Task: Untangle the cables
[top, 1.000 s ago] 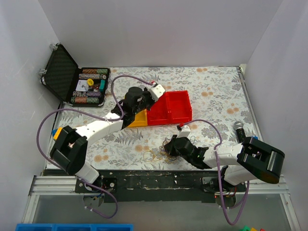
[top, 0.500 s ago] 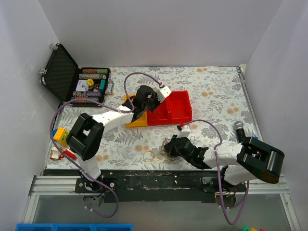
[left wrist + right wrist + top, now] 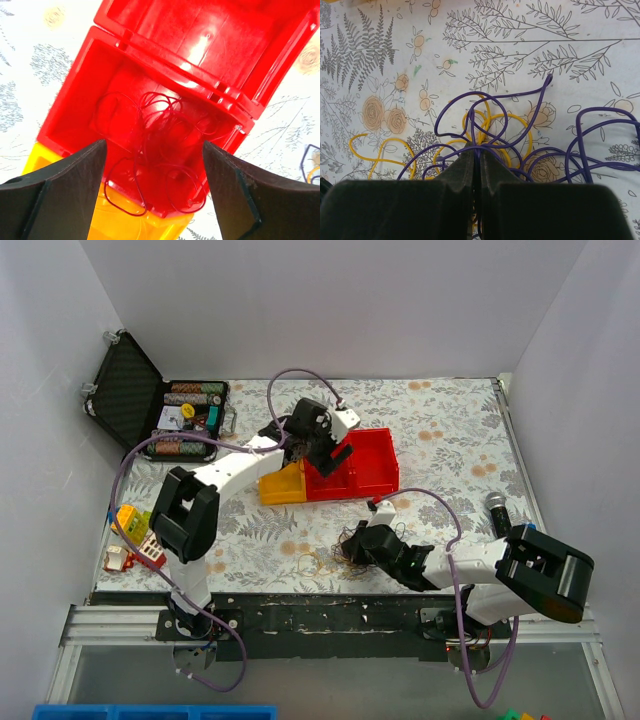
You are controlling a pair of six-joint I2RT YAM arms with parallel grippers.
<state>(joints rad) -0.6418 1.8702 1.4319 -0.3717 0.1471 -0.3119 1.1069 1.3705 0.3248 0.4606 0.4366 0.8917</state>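
Observation:
Thin red cables [image 3: 150, 115] lie loose in the red bin [image 3: 165, 30], some loops hanging over its edge toward the yellow bin [image 3: 125, 225]. My left gripper [image 3: 154, 147] hovers open just above them, touching nothing; in the top view it [image 3: 318, 448] is over the red bin [image 3: 372, 468]. Near the front edge lies the tangle of cables [image 3: 345, 543]. My right gripper [image 3: 476, 150] is shut on purple cable [image 3: 520, 135] strands, with yellow cable [image 3: 380, 150] loops woven through and beside them.
An open black case [image 3: 160, 405] with poker chips stands at the back left. Toy blocks [image 3: 130, 530] sit at the left edge, a microphone [image 3: 497, 504] at the right. The yellow bin [image 3: 280, 486] adjoins the red one. White walls enclose the table.
The left arm came down lower over the red bin, and its jaws opened, letting the red cables drop in. The right arm stayed still.

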